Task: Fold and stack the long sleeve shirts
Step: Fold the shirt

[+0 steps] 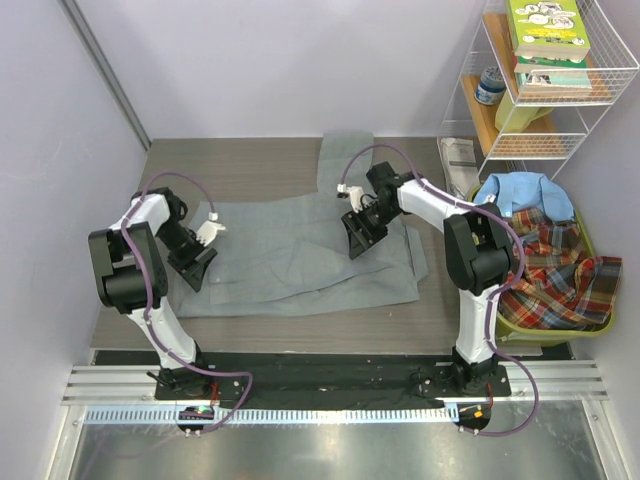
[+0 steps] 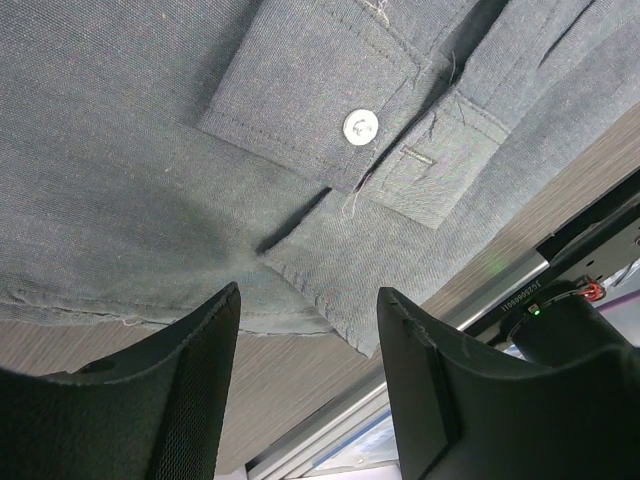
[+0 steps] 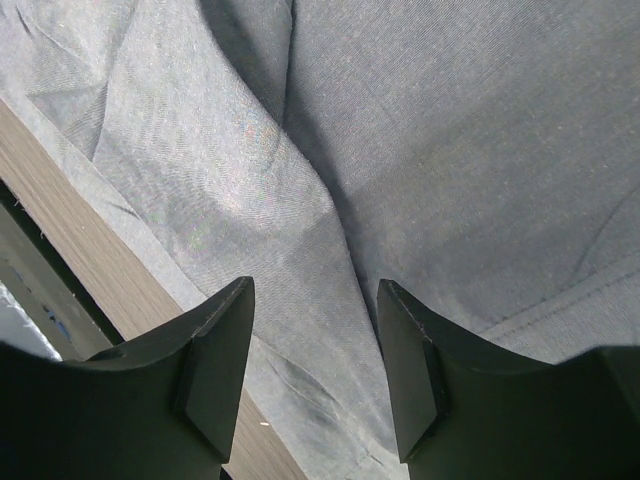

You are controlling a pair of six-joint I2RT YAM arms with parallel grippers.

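Observation:
The grey long sleeve shirt [image 1: 300, 255] lies spread flat across the wooden table [image 1: 240, 165]. My left gripper [image 1: 193, 268] is open and empty over the shirt's left edge; the left wrist view shows a buttoned cuff [image 2: 330, 95] and the hem just beyond its fingers [image 2: 190, 390]. My right gripper [image 1: 357, 238] is open and empty over the shirt's upper middle; the right wrist view shows a soft fold of grey cloth [image 3: 300, 190] between its fingers [image 3: 215, 360]. The light blue shirt [image 1: 520, 192] and the red-green plaid shirt [image 1: 555, 270] lie in a green basket [image 1: 585, 330] at the right.
A white wire shelf [image 1: 545, 90] with books and a bottle stands at the back right. The table's near edge meets a black base plate and a metal rail [image 1: 330, 380]. Walls close in the left side and the back.

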